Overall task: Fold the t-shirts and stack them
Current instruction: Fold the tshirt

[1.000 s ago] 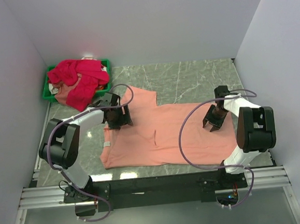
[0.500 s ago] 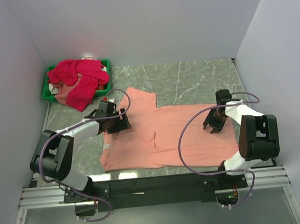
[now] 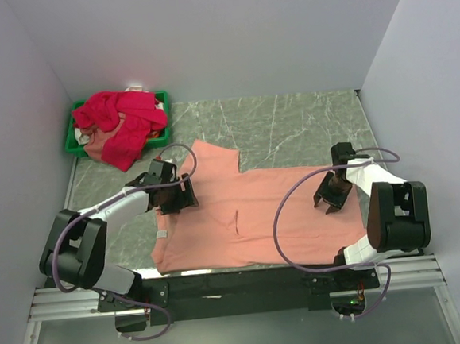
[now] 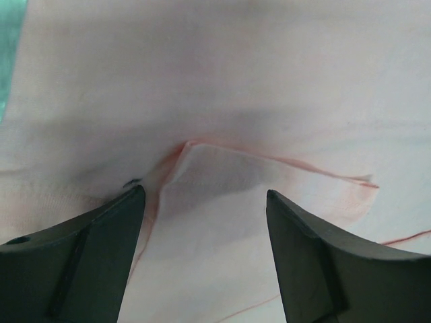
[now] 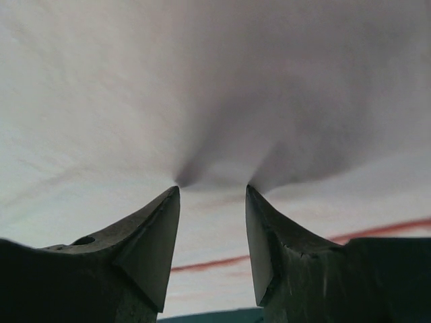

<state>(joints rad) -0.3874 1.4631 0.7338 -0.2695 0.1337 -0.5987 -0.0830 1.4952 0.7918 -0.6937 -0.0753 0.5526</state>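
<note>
Salmon t-shirt (image 3: 257, 210): right gripper (image 5: 212, 188) is part open on the cloth while left gripper (image 4: 203, 195) is gaping wide over a hem fold, probably risking lopsided dragging.

No readable writing
No text, brand, number or sign can be read in any view; a small white tag (image 3: 162, 234) at the left edge of the salmon t-shirt (image 3: 257, 210) is too small to read.

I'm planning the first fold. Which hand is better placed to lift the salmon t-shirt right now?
Right, probably. The right hand rests part open on the salmon t-shirt; the left hand stands open over a flat flap, holding nothing.
</note>
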